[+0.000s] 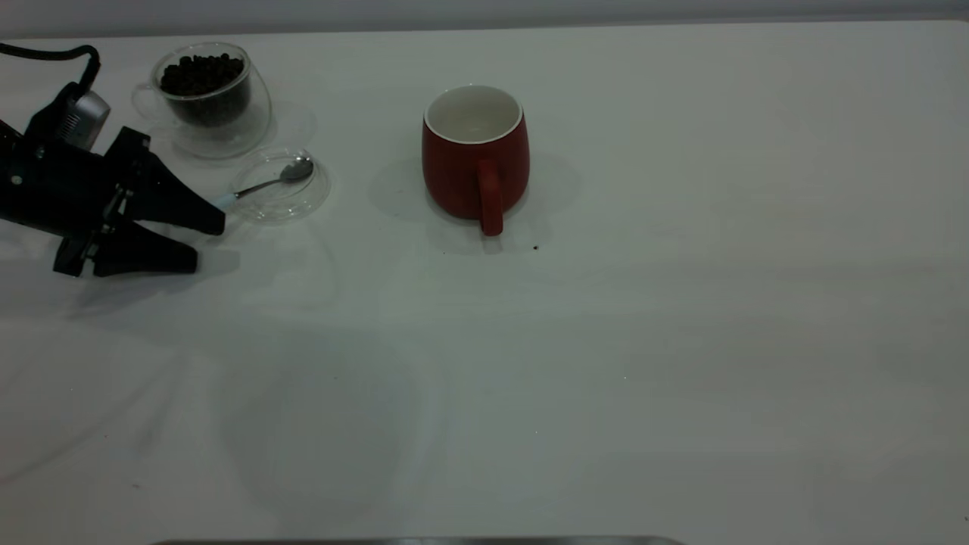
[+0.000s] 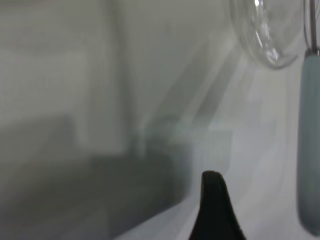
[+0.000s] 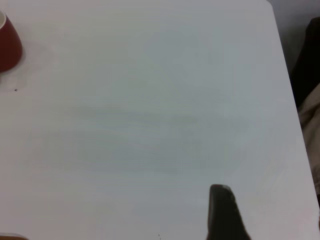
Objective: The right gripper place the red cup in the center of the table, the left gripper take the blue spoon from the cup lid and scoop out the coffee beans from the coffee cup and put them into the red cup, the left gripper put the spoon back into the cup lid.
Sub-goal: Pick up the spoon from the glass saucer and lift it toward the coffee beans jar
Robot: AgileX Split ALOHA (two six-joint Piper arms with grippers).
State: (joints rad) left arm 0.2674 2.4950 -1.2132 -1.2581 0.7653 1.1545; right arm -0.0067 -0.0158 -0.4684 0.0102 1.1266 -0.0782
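Beside cup lid (image 1: 281,185): left end effector (image 1: 210,241) spread | red cup (image 1: 475,155) apart

Looks like a robot lab: white counter (image 1: 606,378) with cups on it, a black robot arm's end effector (image 1: 204,242) over it, plain grey wall (image 1: 484,11) behind.

Soft light is falling across the white table (image 1: 681,341), grey wall (image 1: 484,11) running behind it.
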